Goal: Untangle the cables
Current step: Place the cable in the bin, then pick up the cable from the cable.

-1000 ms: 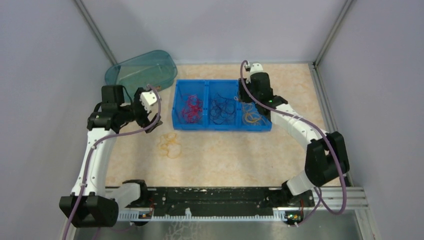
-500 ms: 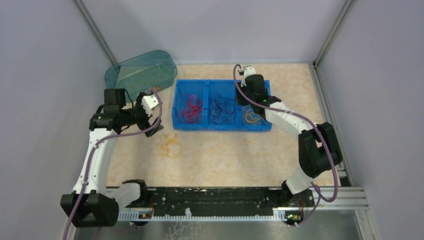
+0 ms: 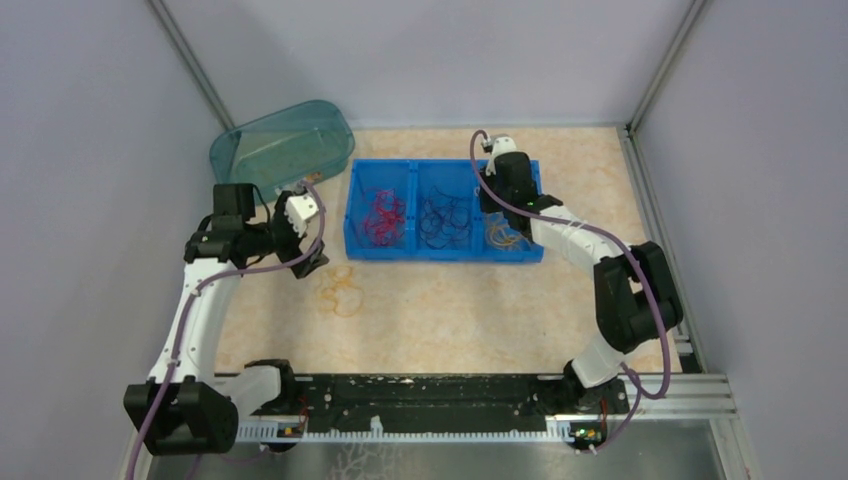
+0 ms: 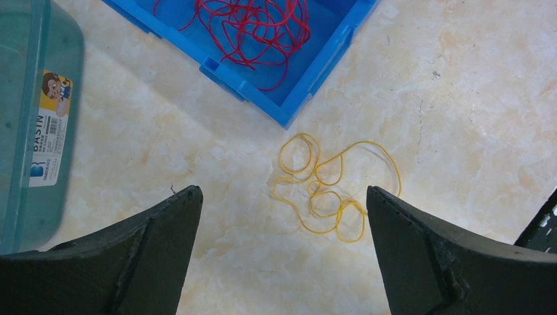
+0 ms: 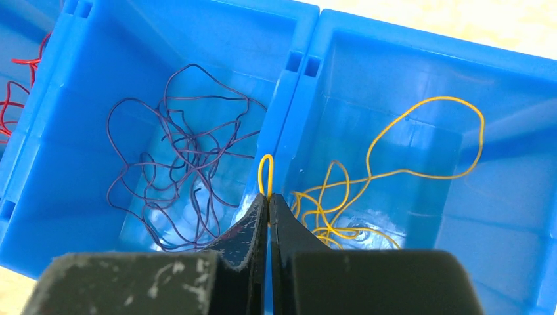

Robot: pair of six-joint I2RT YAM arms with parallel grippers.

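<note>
The cables lie sorted by colour in a blue three-part bin: red cables on the left, dark purple cables in the middle, yellow cables on the right. My right gripper hangs over the wall between the purple cables and the yellow cables. It is shut on a small yellow cable loop that pokes out above its tips. A loose yellow cable curls on the table by the bin corner. My left gripper hovers wide open just beyond it, holding nothing.
A teal translucent basin stands at the back left, its labelled side close to my left gripper. The red cables and the bin's corner lie just beyond the loose yellow cable. Grey walls close in the table.
My right gripper has closed, pinching a yellow loop over the bin's right divider. My left arm has sunk a little, just beyond the loose yellow cable, still open.
</note>
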